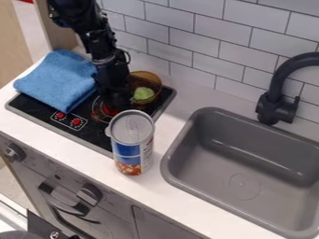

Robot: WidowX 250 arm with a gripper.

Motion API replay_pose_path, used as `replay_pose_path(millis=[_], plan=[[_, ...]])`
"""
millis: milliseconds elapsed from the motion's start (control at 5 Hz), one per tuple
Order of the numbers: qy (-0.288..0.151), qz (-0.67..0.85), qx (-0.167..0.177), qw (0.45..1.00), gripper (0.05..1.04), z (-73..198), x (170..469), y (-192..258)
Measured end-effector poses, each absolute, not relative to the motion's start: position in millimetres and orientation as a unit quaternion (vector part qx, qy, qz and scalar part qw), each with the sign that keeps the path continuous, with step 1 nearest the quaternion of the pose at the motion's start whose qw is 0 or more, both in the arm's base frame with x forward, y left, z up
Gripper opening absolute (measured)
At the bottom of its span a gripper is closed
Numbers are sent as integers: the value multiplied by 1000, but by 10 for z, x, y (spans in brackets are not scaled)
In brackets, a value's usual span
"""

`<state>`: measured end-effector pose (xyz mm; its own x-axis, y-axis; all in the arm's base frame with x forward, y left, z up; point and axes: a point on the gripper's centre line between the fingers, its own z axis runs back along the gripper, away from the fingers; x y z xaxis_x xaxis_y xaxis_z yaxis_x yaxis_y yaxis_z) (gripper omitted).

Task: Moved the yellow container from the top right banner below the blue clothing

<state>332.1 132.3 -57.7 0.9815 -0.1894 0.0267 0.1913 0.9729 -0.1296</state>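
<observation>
The black gripper [116, 99] hangs low over the stove, right of the blue cloth and against the left side of the yellow container; whether it touches the container I cannot tell. That container [153, 80] is see-through amber and stands at the stove's back right, with something light green [143, 93] in it. The folded blue cloth [57, 79] lies across the stove's left part and over its back left edge.
A tall blue and silver can [130, 144] stands upright at the stove's front right corner. Farther right are the grey sink [211, 179] and its black faucet [274, 100]. A tiled wall [233, 53] runs behind the counter.
</observation>
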Motion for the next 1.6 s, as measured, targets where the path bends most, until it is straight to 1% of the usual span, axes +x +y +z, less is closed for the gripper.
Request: replay_pose_path(millis=[200, 400, 600, 800, 1000, 1200, 1400, 1600], plan=[[-17, -84, -67, 994, 377, -556, 3274, 1285], [-11, -37, -73, 997, 377, -509, 3134, 1321], [-47, -15, -75, 996, 377, -320, 3070, 1423], [-74, 18, -66, 995, 377, -136, 2953, 1635], [-71, 50, -66, 994, 377, -110, 2811, 1825], [-75, 108, -66, 989, 377, -108, 2711, 1989], [-101, 216, -59, 969, 377, -47, 2586, 2132], [-137, 340, -35, 930, 377, -7, 2406, 2290]])
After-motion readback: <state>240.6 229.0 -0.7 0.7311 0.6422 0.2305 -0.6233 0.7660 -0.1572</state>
